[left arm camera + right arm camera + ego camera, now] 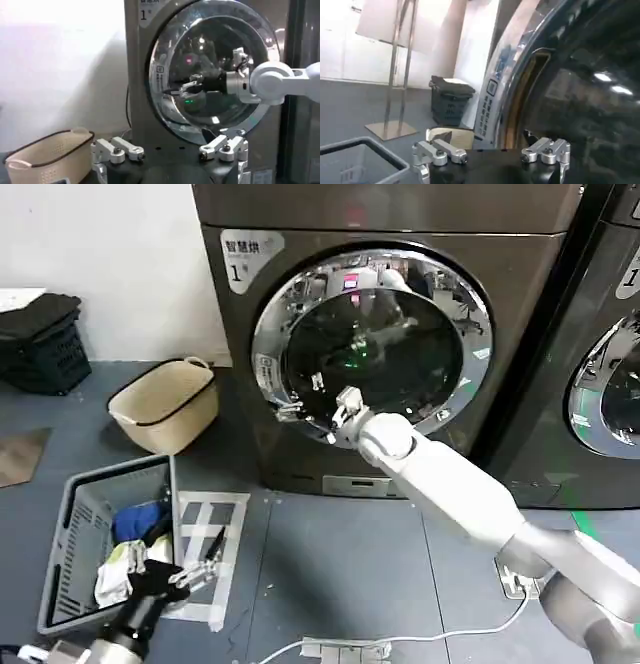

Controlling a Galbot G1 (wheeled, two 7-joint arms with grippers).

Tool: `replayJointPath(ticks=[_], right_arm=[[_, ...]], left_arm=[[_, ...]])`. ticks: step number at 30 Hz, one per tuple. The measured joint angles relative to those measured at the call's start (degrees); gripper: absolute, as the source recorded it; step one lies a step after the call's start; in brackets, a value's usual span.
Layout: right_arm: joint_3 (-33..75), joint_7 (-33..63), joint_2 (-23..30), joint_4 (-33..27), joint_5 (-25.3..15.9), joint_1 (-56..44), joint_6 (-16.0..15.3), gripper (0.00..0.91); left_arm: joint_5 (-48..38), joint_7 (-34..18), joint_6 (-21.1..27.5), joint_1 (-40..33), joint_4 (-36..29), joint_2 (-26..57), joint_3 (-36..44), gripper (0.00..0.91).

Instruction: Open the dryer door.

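The dryer door point(372, 344) sits on the front of the dryer point(300, 454), at 12 o'clock in the head view. The right gripper point(312, 416) is at the door's 7 o'clock rim, its fingers spread. The left gripper point(195, 569) hangs released at 7 o'clock, beside the grey laundry basket point(75, 534).

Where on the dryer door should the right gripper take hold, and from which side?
Probably the dryer door's lower-left chrome rim, where a gap already shows behind the ring. The right gripper, fingers open, is beside that edge; hooking behind it from the robot's left looks best.
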Motion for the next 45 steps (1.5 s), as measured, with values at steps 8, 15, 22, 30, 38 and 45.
replayJointPath(ticks=[8,15,22,30,38,45], right_arm=[[-0.7,-1.5,1.1,-1.1,0.3,0.7,0.1,0.907],[-1.9,-3.3,1.6,-1.4,1.6,1.4,0.4,0.907],[-3.3,-5.3,1.5,-1.0,2.0,2.0,1.1,0.907],[-3.9,-8.3,-0.3,0.9,4.4,1.8,1.8,0.907],[-5.3,-12.1,-4.9,6.0,8.6,2.4,4.1,0.907],[-7.1,-16.4,-9.8,12.0,11.5,2.4,5.5,0.907]], left_arm=[[-0.1,0.0,0.0,-0.3,0.3,0.0,0.0,0.907],[-0.2,0.1,0.0,-0.5,0.3,0.0,-0.1,0.907],[-0.4,0.2,0.0,-0.7,0.3,-0.1,-0.1,0.907],[-0.4,0.2,-0.1,-1.0,0.6,-0.1,-0.2,0.907],[-0.5,0.4,0.1,-1.7,0.6,-0.1,-0.3,0.907],[-0.7,0.6,0.1,-2.1,0.9,0.0,-0.2,0.907]])
